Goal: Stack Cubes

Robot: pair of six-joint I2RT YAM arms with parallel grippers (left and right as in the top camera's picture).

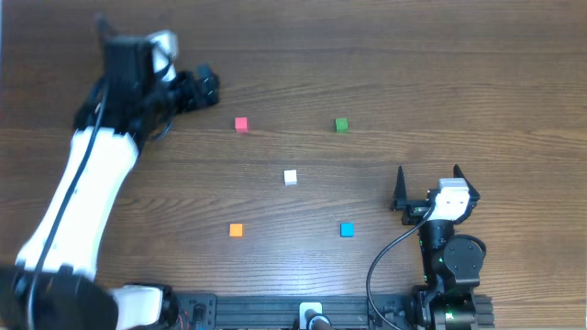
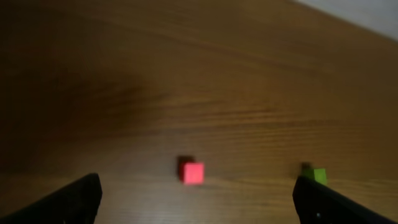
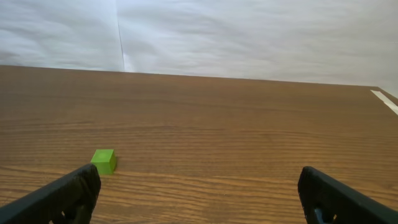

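Five small cubes lie apart on the wooden table: pink (image 1: 241, 124), green (image 1: 341, 125), white (image 1: 290, 177), orange (image 1: 236, 230) and blue (image 1: 347, 229). My left gripper (image 1: 204, 87) is raised at the far left of the table, up and left of the pink cube, open and holding nothing. Between its fingers the left wrist view looks down on the pink cube (image 2: 192, 172), with the green cube (image 2: 317, 175) off to one side. My right gripper (image 1: 427, 177) stands open near its base, right of the white cube. The green cube (image 3: 104, 161) lies ahead of it in the right wrist view.
The wooden table (image 1: 440, 73) runs on bare past the cubes. A white backdrop (image 3: 249, 37) stands behind its far edge. A black rail (image 1: 312, 312) with the arm bases lines the near edge.
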